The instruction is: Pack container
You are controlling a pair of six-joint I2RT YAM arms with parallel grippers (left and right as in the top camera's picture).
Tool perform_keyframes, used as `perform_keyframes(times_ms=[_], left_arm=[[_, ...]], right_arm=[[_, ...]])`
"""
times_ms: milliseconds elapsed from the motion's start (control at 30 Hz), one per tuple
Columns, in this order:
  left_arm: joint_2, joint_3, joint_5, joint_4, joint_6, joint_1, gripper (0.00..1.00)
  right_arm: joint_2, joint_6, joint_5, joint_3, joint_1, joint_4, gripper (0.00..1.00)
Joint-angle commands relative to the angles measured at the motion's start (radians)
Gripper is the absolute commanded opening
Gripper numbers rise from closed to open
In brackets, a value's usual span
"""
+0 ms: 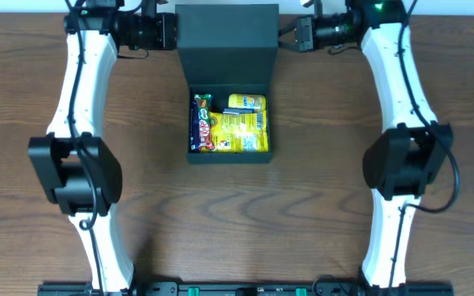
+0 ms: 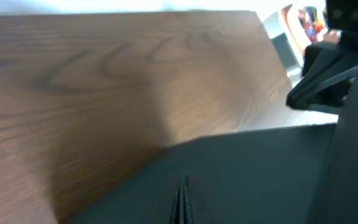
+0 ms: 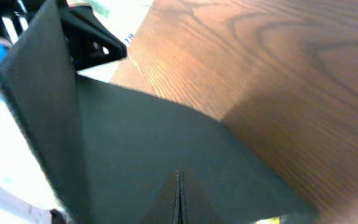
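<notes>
dark brown wood-grain tabletop (image 1: pixel 245 214) spreads under both my arms, and the container (image 1: pixel 230 159) sits on it at the middle, toward the far side. it is matte black and open, its lid (image 1: pixel 227 41) tipped up and back so the broad flap faces the overhead camera. inside the tray, yellow snack packets (image 1: pixel 243 131) fill the centre and right, and a dark-wrapped bar (image 1: pixel 202 123) lies along the left wall, touching them.

my left fingers (image 1: pixel 169 31) are at the left edge of the raised lid, touching it or just beside it. in my left wrist view the left fingers (image 2: pixel 182 199) are pressed together, with only a thin seam between them, and the black flap (image 2: pixel 247 174) fills the lower frame right in front of them. i cannot tell whether any of the flap's edge is caught in that seam.

my right fingers (image 1: pixel 286 34) are just beside the lid's right edge. in my right wrist view they (image 3: pixel 179 196) are likewise closed to a hairline seam, with the black flap (image 3: pixel 148 143) spread ahead of them and bare wood beyond on the right. whether they pinch the lid here i cannot tell either.
</notes>
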Motion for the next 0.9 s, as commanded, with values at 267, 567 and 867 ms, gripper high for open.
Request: perform_keyframes(times_ms=[267, 567, 867], left_arm=[[-0.085, 0.019, -0.076, -0.24, 0.311, -0.003, 0.06], [-0.095, 0.019, -0.156, -0.303, 0.316, -0.004, 0.06], [-0.095, 0.019, -0.21, -0.35, 0.277, -0.006, 0.06]], right_arm=[[-0.121, -0.261, 0.097, 0.016, 0.005, -0.175, 0.01], [-0.123, -0.283, 0.156, 0.016, 0.005, -0.2, 0.01], [-0.126, -0.23, 0.403, 0.016, 0.005, -0.224, 0.01]])
